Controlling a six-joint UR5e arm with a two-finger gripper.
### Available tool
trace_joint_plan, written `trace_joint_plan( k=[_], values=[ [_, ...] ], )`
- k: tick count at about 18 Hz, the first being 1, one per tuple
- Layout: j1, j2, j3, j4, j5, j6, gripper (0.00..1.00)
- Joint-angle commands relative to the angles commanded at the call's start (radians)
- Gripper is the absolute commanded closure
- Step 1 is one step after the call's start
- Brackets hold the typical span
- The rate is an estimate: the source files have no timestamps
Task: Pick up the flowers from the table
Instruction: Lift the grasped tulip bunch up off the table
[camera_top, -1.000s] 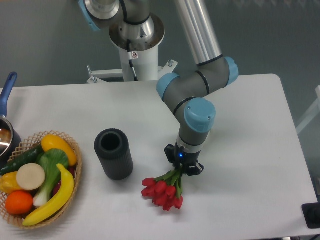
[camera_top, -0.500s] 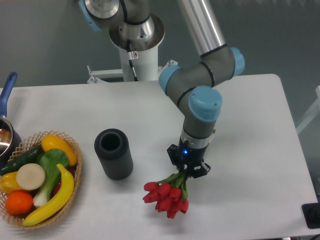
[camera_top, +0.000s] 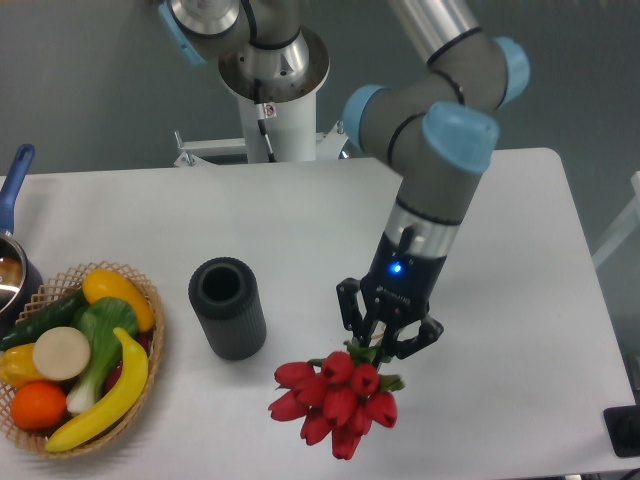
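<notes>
The flowers, a bunch of red tulip buds with green stems, hang from my gripper above the white table. The gripper is shut on the green stems, and the buds point down and to the left toward the table's front edge. The bunch looks larger and closer to the camera, lifted off the tabletop. The pale band on the stems shows between the fingers.
A black cylinder vase stands left of the flowers. A wicker basket of fruit and vegetables sits at the front left. A pot with a blue handle is at the left edge. The robot base stands behind the table.
The gripper has risen with the flowers in it and moved slightly right. The bunch has lifted off the table and appears larger.
</notes>
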Motion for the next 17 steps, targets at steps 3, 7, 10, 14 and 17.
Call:
trace_joint_plan(
  k=[3,7,10,14,17],
  values=[
    [0.037,0.017,-0.005,0.000,-0.083,-0.035,0.75],
    [0.054,0.023,-0.003,0.000,-0.125,-0.038,0.75],
    [0.051,0.023,0.001,0.000,-0.129,-0.038,0.75],
    [0.051,0.023,0.002,0.000,-0.129,-0.038,0.75],
    [0.051,0.025,-0.002,0.000,-0.129,-0.040,0.75]
  ],
)
